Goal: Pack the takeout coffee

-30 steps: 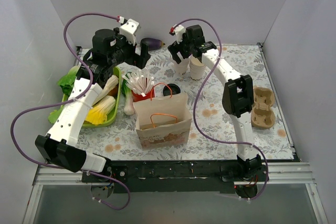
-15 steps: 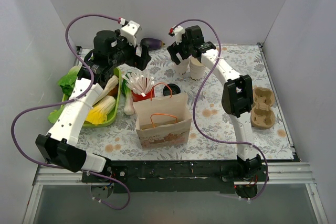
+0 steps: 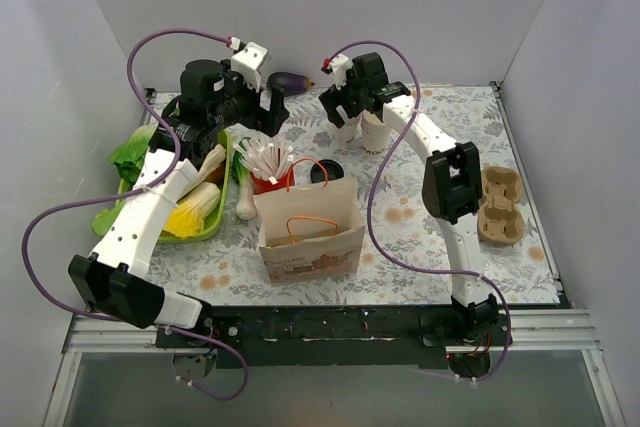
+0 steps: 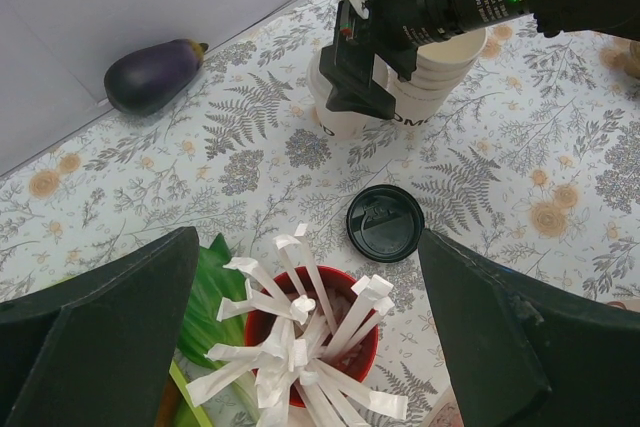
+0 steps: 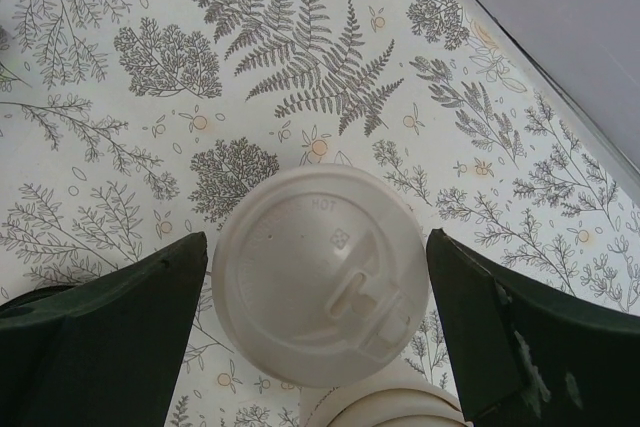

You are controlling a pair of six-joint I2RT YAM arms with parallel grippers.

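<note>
The takeout coffee (image 5: 320, 262), a cream paper cup with a round white lid, stands at the back of the table, mostly under my right gripper in the top view (image 3: 347, 128). My right gripper (image 5: 318, 337) is open straight above it, one finger on each side of the lid, not touching. In the left wrist view the cup (image 4: 345, 112) shows under the right gripper. My left gripper (image 4: 305, 347) is open and empty above a red cup of white paper-wrapped straws (image 4: 305, 332). The paper bag (image 3: 310, 230) stands open at the front middle.
A stack of lidless cream cups (image 3: 375, 132) stands right beside the coffee. A flat black lid (image 4: 386, 223) lies near the straws. An eggplant (image 3: 290, 80) lies at the back. A green tray of vegetables (image 3: 195, 209) is at left, a pulp cup carrier (image 3: 500, 205) at right.
My left gripper has barely moved over the straw cup. My right gripper has barely moved above the coffee.
</note>
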